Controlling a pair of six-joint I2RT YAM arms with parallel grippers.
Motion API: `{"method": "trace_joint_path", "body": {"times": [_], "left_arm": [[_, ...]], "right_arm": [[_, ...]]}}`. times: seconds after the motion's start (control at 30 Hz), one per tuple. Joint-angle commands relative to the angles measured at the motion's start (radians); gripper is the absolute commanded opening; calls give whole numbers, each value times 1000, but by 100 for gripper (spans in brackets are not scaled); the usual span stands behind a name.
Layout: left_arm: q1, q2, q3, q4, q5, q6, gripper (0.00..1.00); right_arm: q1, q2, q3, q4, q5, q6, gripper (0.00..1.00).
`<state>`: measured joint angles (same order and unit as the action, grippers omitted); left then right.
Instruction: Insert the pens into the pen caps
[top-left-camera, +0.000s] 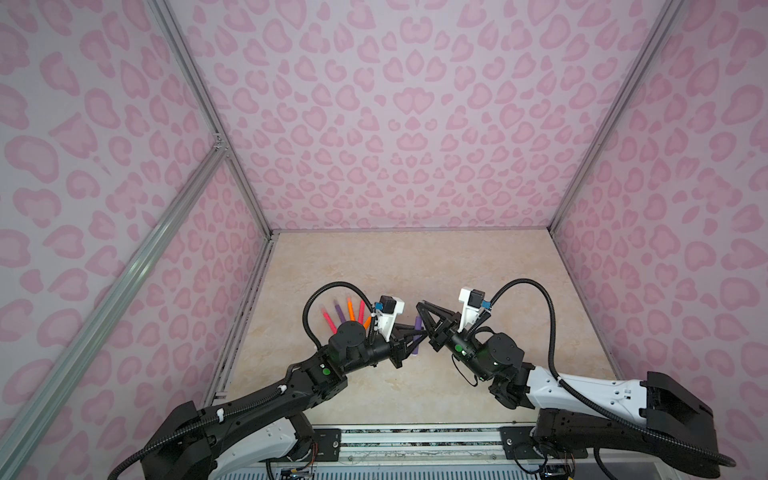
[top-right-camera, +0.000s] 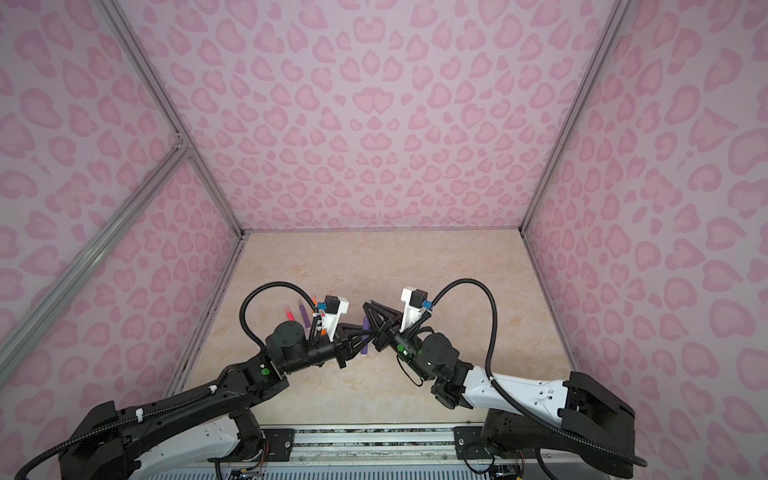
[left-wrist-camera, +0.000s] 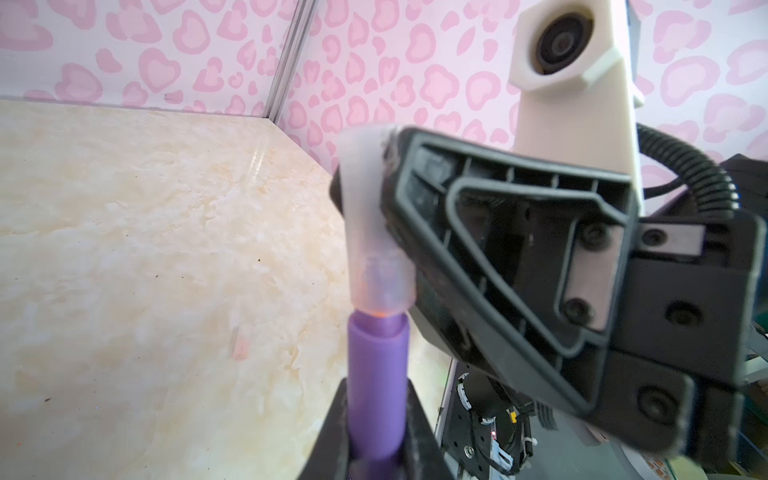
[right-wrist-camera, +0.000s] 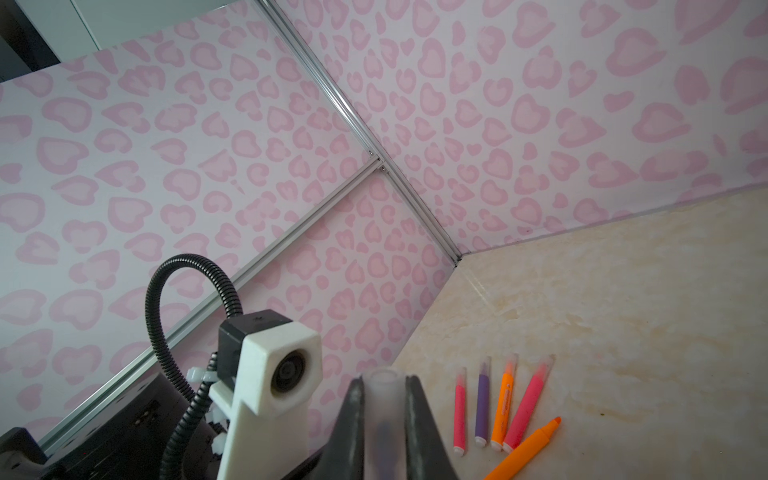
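the capping step is in hand: left gripper (left-wrist-camera: 376, 442) clenched on the purple pen (left-wrist-camera: 376, 365), right gripper (right-wrist-camera: 383, 399) clenched on a clear cap (left-wrist-camera: 372, 232), tip just inside it above the table (left-wrist-camera: 124, 208); next seems a straight push together.

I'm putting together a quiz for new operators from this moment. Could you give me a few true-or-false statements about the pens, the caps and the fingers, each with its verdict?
1. The left fingers are shut on a slim purple marker pen. True.
2. The right fingers hold an orange pen. False: they are shut on a clear plastic tube cap.
3. That cap meets the purple pen's tip. True, as the left wrist view shows.
4. All five pens lying on the beige marbled table are capped. False: the row of four pens is capped, but the lone orange marker pen has a bare tip.
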<state>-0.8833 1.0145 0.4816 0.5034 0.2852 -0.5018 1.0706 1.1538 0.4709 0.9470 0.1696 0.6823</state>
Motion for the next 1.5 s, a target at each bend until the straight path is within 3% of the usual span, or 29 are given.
{"method": "trace_joint_path", "body": {"times": [0.0, 0.3, 0.6, 0.9, 1.03, 1.13, 1.37, 1.47], "left_arm": [[0, -3, 5, 122, -53, 18, 3], [-14, 9, 17, 107, -67, 34, 3], [-16, -11, 20, 87, -83, 37, 3], [-16, -18, 24, 75, -89, 45, 3], [-17, -1, 29, 69, -93, 48, 3], [-19, 21, 37, 59, -103, 49, 3], [-60, 116, 118, -82, -254, 96, 3], [-109, 177, 191, -189, -366, 135, 3]], "right_arm": [[18, 0, -10, -38, -58, 0, 0], [27, -31, -18, -71, -22, -2, 0], [71, 15, 53, -128, -42, -108, 6], [70, -39, 29, -153, -14, -153, 30], [70, -103, 26, -227, 32, -154, 54], [69, -172, 17, -290, 76, -159, 65], [28, -308, 62, -609, 294, -61, 65], [-40, -313, 100, -732, 254, -11, 63]]}}
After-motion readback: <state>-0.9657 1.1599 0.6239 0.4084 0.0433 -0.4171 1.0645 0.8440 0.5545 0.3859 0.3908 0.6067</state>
